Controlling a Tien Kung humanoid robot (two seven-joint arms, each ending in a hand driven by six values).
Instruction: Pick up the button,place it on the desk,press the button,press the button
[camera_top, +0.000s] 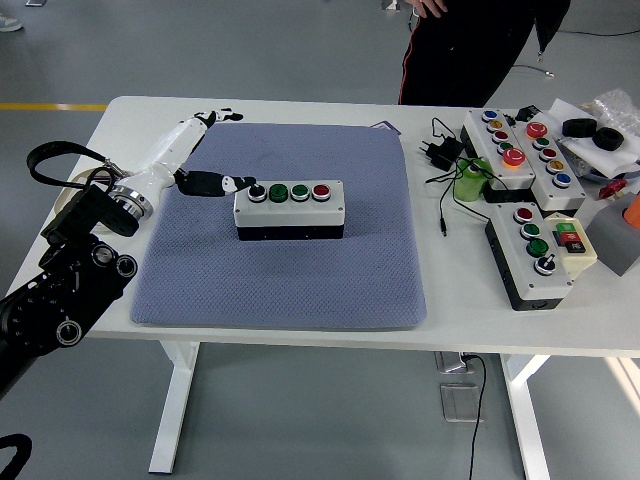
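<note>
Where the mat (290, 270) bears the button box (289, 208), left hand (195, 150) open beside.

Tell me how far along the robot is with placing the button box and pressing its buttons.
Placing looks done: the button box sits flat on the blue mat, free of any grasp. In hand: the left hand hovers at the box's left end, thumb near the black knob, fingers spread and holding nothing. No press shows; the green buttons and red button are untouched, so pressing seems left.
</note>
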